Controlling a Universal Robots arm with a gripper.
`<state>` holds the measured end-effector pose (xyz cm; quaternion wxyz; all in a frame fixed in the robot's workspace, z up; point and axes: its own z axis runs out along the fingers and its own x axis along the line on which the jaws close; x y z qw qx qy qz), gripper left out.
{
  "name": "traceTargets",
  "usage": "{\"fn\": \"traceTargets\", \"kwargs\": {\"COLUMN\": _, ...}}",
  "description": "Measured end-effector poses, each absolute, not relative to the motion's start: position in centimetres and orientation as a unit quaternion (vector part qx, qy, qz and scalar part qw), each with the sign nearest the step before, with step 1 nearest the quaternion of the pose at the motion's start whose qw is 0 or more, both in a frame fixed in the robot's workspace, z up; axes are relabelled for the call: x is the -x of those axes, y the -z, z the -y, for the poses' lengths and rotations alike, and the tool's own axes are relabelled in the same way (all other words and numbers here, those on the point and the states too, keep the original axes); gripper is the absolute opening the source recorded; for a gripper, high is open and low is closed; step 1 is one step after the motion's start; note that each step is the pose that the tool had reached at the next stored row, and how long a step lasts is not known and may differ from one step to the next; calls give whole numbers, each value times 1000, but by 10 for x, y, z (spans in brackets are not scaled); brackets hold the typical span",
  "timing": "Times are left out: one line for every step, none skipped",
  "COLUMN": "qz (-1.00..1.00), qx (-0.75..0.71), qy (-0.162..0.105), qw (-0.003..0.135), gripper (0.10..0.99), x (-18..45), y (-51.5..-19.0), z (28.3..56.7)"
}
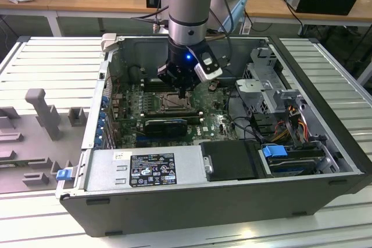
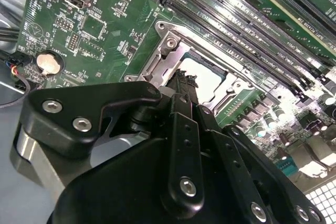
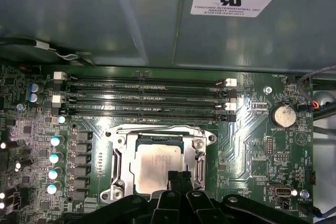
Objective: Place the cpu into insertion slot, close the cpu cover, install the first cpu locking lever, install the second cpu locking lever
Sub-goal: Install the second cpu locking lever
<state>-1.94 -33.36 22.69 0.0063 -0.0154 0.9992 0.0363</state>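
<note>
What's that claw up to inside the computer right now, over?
Black claw low over the square grey-rimmed socket, fingertips together. Silver-topped square chip seated in the socket, metal frame cover down around it. Nothing in the way.

Bright overhead light; glare on memory slots (image 2: 247,11); tool (image 2: 181,85) sharp.

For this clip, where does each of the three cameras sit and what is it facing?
Exterior view: off the arm, above the open computer case, looking down; the arm and pincer show.
First wrist view: on the arm, facing the cpu in the insertion slot; the pincer fingertips meet over the cpu.
Second wrist view: on the arm behind the pincer, looking past it at the cpu.
Both wrist views share the cpu, slot and coin battery.
</note>
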Motion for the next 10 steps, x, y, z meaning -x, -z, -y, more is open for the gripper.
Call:
{"fn": "traceTargets", "kwargs": {"qz": -999, "qx": 15, "qy": -36, "qw": 6, "gripper": 106, "x": 19, "y": -227, "z": 334}}
{"fn": "traceTargets", "kwargs": {"qz": -999, "qx": 15, "qy": -36, "qw": 6, "gripper": 106, "x": 19, "y": -227, "z": 334}}
{"fn": "traceTargets", "kwargs": {"qz": -999, "qx": 15, "qy": -36, "qw": 6, "gripper": 106, "x": 19, "y": -228, "z": 334}}
{"fn": "traceTargets", "kwargs": {"qz": -999, "qx": 15, "qy": -36, "qw": 6, "gripper": 106, "x": 19, "y": -228, "z": 334}}
{"fn": "traceTargets", "kwargs": {"qz": -999, "qx": 15, "qy": -36, "qw": 6, "gripper": 106, "x": 19, "y": -229, "z": 334}}
{"fn": "traceTargets", "kwargs": {"qz": -999, "qx": 15, "qy": -36, "qw": 6, "gripper": 106, "x": 19, "y": -230, "z": 334}}
{"fn": "traceTargets", "kwargs": {"qz": -999, "qx": 15, "qy": -36, "qw": 6, "gripper": 106, "x": 19, "y": -232, "z": 334}}
{"fn": "traceTargets", "kwargs": {"qz": -999, "qx": 15, "qy": -36, "qw": 6, "gripper": 106, "x": 19, "y": -234, "z": 334}}
{"fn": "traceTargets", "kwargs": {"qz": -999, "qx": 15, "qy": -36, "qw": 6, "gripper": 106, "x": 19, "y": -236, "z": 334}}
{"fn": "traceTargets", "kwargs": {"qz": -999, "qx": 15, "qy": -36, "qw": 6, "gripper": 106, "x": 19, "y": -238, "z": 334}}
